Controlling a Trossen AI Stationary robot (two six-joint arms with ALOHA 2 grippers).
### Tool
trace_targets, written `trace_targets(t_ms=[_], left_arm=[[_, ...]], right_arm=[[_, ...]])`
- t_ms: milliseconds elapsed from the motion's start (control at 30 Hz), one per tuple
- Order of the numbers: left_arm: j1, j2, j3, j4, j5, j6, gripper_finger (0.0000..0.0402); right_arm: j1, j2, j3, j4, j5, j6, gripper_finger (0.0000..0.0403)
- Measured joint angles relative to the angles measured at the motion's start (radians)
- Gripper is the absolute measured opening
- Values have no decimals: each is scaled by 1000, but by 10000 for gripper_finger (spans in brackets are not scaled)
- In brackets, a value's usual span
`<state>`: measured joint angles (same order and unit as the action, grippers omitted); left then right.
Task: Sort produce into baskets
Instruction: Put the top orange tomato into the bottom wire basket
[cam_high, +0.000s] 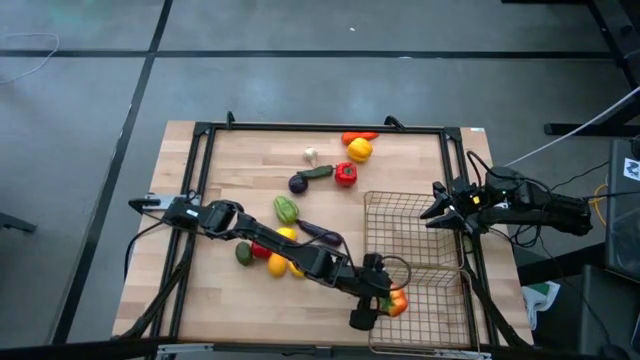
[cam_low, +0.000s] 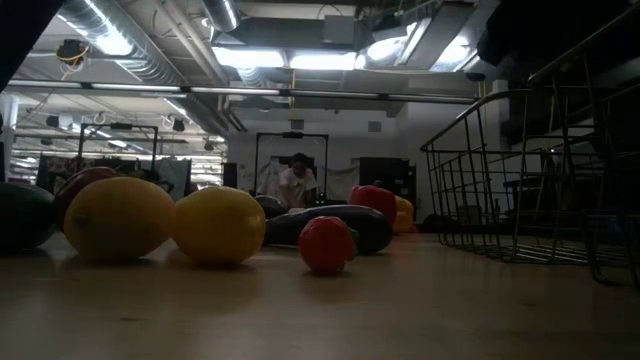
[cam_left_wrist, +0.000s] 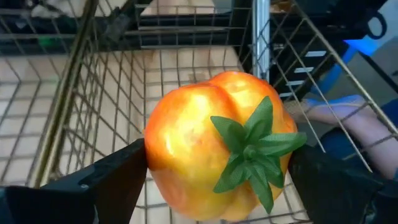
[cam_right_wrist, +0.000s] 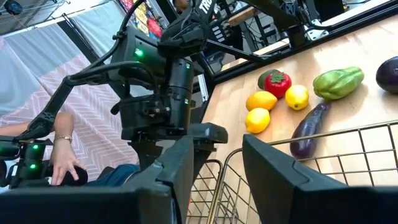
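Observation:
My left gripper (cam_high: 383, 300) reaches over the near wire basket (cam_high: 440, 325) and is shut on an orange-yellow pepper (cam_left_wrist: 211, 149) with a green stem. My right gripper (cam_high: 432, 212) is open and empty at the right side of the far wire basket (cam_high: 400, 215); its fingers also show in the right wrist view (cam_right_wrist: 217, 171). Loose produce lies on the table: lemons (cam_high: 278, 265), a small red piece (cam_high: 260, 250), a purple eggplant (cam_high: 320, 234), a green pepper (cam_high: 286, 209) and a red pepper (cam_high: 345, 174). My left gripper pinches the pepper between its two fingers, one finger (cam_left_wrist: 115, 177) on each of two opposite sides (cam_left_wrist: 155, 155). The green stem (cam_left_wrist: 252, 149) faces back toward the wrist. The pepper is held over the basket's mesh floor; I cannot tell whether it touches it.
At the far edge lie an orange carrot (cam_high: 360, 137), a yellow piece (cam_high: 359, 150) and white garlic (cam_high: 311, 154). A black frame (cam_high: 210, 130) borders the wooden table. A person's hand (cam_right_wrist: 62, 158) shows beyond the table's near edge.

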<state>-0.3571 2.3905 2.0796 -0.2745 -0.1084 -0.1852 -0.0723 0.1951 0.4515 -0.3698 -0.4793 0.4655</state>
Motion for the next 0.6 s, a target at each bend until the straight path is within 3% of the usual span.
trace_targets(t_ms=[333,467,600], left_arm=[[0,0,0,-6,14,-41,363],[2,7,0,-3,17,-37,391],[2,10,-1,-4,18,-47,389]], right_arm=[[0,0,0,0,0,0,138],[0,0,0,0,0,0,138],[0,0,0,0,0,0,138]])
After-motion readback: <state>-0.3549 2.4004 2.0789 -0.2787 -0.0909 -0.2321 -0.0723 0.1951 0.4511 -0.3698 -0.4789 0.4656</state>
